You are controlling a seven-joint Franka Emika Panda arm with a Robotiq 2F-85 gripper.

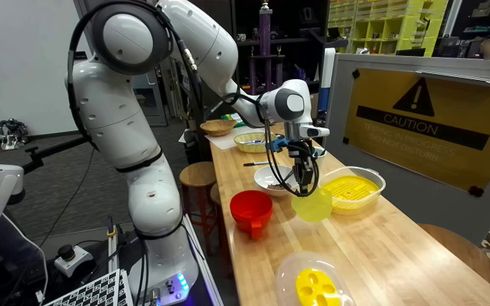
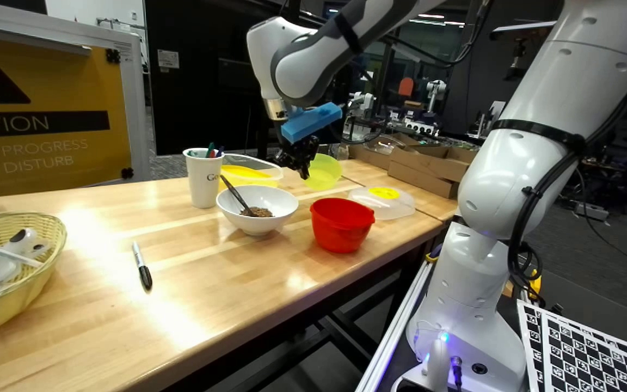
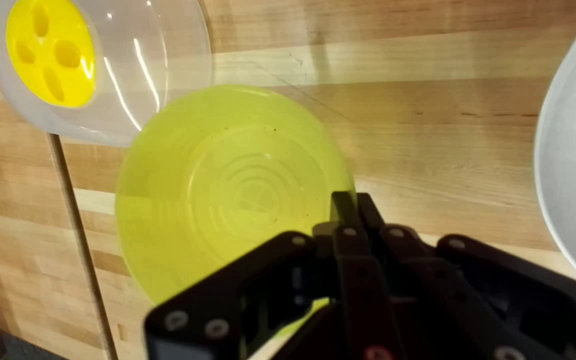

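From where I stand, the black two-fingered tool [image 3: 355, 205] is clamped on the rim of a round, translucent yellow-green plastic bowl [image 3: 238, 185], which hangs tilted over the pale wooden tabletop [image 1: 389, 255]; I cannot tell whether its lower edge touches the wood. Near it stand a red plastic bowl [image 1: 251, 208] with a handle and an oval white plastic container [image 1: 362, 204] with a perforated yellow insert [image 1: 351, 187] inside. A round white bowl [image 2: 257, 226], with brown bits [image 2: 262, 212] and a dark slim utensil [image 2: 235, 193] in it, stands beside the red one. A clear domed plastic lid [image 3: 123, 55] with a yellow, pitted centre [image 3: 43, 52] lies nearby.
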